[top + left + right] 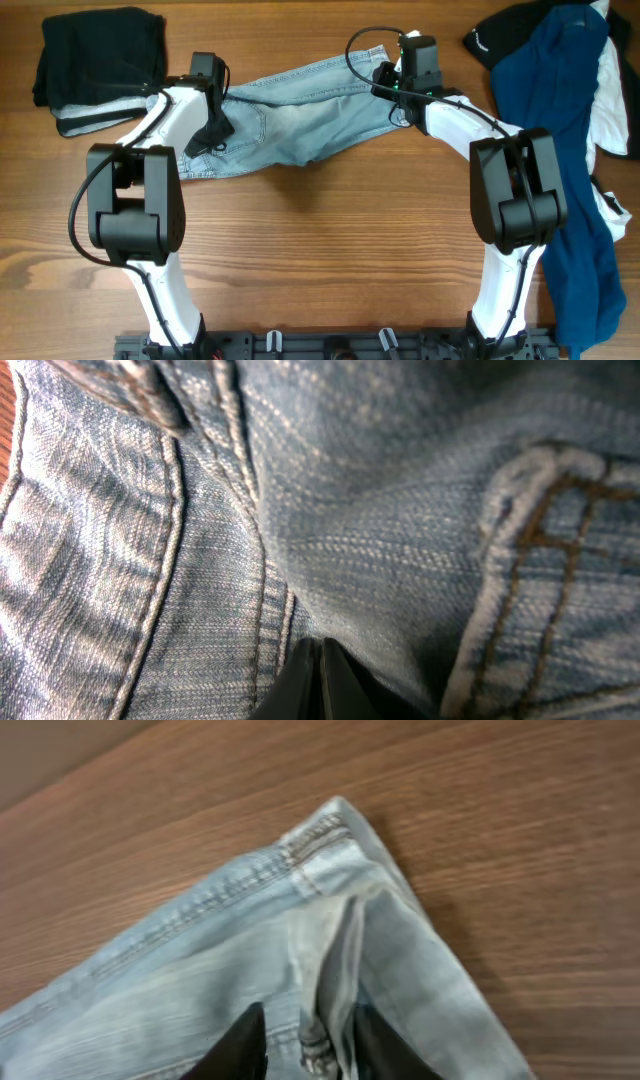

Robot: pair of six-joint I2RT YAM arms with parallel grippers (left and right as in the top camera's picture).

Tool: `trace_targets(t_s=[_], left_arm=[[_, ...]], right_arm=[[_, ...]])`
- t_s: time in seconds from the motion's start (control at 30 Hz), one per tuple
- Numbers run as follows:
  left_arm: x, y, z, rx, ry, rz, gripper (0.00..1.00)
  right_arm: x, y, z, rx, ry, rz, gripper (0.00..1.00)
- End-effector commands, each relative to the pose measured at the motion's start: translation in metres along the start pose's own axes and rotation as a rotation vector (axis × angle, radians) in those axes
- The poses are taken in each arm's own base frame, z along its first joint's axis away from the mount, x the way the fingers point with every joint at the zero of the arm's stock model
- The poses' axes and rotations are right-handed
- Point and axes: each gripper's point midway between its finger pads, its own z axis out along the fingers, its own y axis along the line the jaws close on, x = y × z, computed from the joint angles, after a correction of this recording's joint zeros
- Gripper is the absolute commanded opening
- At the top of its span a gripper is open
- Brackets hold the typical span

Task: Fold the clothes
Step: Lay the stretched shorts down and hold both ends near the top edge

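Note:
The light-blue denim shorts (300,115) lie spread across the back middle of the table. My left gripper (213,132) is at their left end; in the left wrist view its fingers (320,660) are pressed together on the denim (380,510) near a seam and a stitched pocket. My right gripper (398,100) is at the shorts' right end. In the right wrist view its fingers (310,1035) stand apart on either side of a raised fold of denim (335,960) near a hemmed corner.
A black garment (100,60) lies at the back left, touching the shorts' left end. At the right are a navy-blue garment (560,120), a black one (500,35) and a white one (612,110). Bare wooden table (320,250) lies in front.

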Motion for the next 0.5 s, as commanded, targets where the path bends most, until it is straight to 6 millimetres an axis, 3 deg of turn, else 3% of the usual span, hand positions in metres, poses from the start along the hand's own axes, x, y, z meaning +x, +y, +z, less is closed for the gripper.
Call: trace_targets(t_s=[0.0, 0.13, 0.2, 0.23, 0.37, 0.47], left_arm=[[0.082, 0.022, 0.062, -0.096, 0.278, 0.037, 0.04], [0.082, 0.022, 0.062, -0.096, 0.278, 0.038, 0.04], [0.082, 0.022, 0.062, -0.096, 0.277, 0.038, 0.04], [0.082, 0.021, 0.062, -0.096, 0.277, 0.038, 0.04], [0.082, 0.022, 0.062, -0.096, 0.278, 0.038, 0.04], [0.081, 0.021, 0.062, -0.094, 0.275, 0.037, 0.04]], right_arm=[[0.008, -0.017, 0.012, 0.070, 0.005, 0.009, 0.30], [0.012, -0.017, 0.021, 0.052, 0.002, 0.006, 0.24], [0.002, -0.010, 0.021, 0.019, -0.034, 0.004, 0.15], [-0.004, -0.006, 0.021, 0.004, -0.061, 0.004, 0.05], [-0.029, 0.025, 0.012, -0.141, -0.132, 0.066, 0.04], [-0.049, 0.031, 0.007, -0.156, -0.189, 0.149, 0.04]])
